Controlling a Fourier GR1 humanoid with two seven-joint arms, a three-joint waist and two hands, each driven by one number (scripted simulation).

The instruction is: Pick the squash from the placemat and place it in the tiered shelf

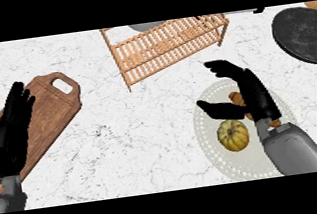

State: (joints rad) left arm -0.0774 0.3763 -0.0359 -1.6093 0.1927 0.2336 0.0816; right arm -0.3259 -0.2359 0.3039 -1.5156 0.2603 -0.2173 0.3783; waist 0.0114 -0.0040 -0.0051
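White marble table (121, 134): small round ribbed yellow squash (233, 135) on pale round placemat (217, 159), likely rigid, smooth, light; right robot hand (245, 95) open just above it, so cup around its middle.

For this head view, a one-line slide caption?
Open right hand over the placemat, squash ungrasped; shelf beyond.

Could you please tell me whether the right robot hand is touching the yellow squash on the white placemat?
Apart. The head view shows the right robot hand open above the yellow squash, with white placemat visible between its thumb and the squash.
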